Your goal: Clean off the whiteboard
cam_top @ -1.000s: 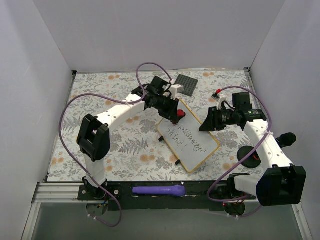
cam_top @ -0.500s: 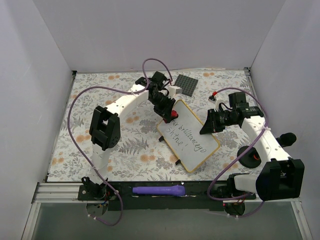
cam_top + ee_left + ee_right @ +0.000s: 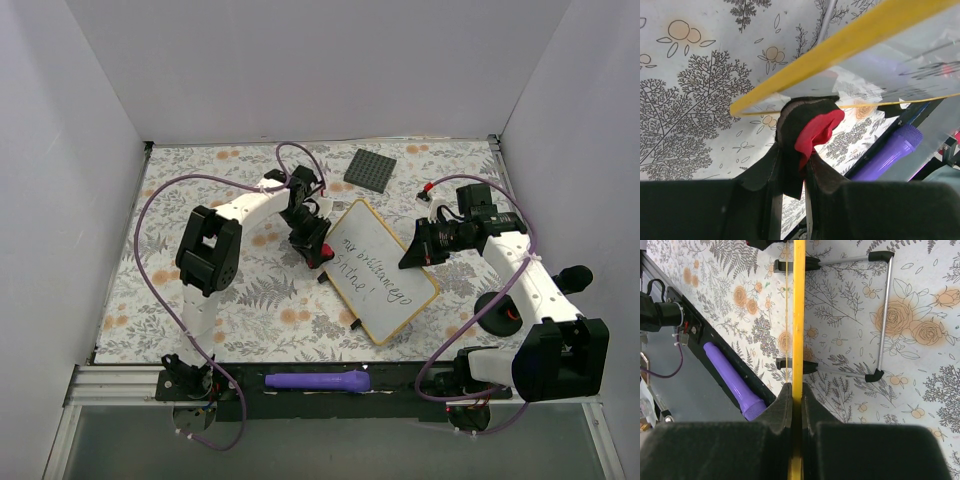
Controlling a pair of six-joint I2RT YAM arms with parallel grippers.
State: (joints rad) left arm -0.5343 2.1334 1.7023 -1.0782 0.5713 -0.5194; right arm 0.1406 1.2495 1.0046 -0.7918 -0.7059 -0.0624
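At 6 o'clock, on the black rail by the arm bases, I see a purple cylinder [image 3: 318,380]. Past it, just right of centre on the floral cloth [image 3: 270,310], the whiteboard [image 3: 380,270] lies skewed, with black handwriting on its face. My right gripper [image 3: 796,391] is pinched onto its tan frame at the board's 3 o'clock edge. My left gripper [image 3: 792,167] is clamped on a red-and-black pad [image 3: 810,127], which touches the board's 9 o'clock corner. Farther off, toward 12 o'clock, the dark studded plate [image 3: 369,169] sits apart.

Grey studded plate [image 3: 371,169] on floral tablecloth [image 3: 200,165]; purple cylinder [image 3: 318,380] on rail [image 3: 410,376].
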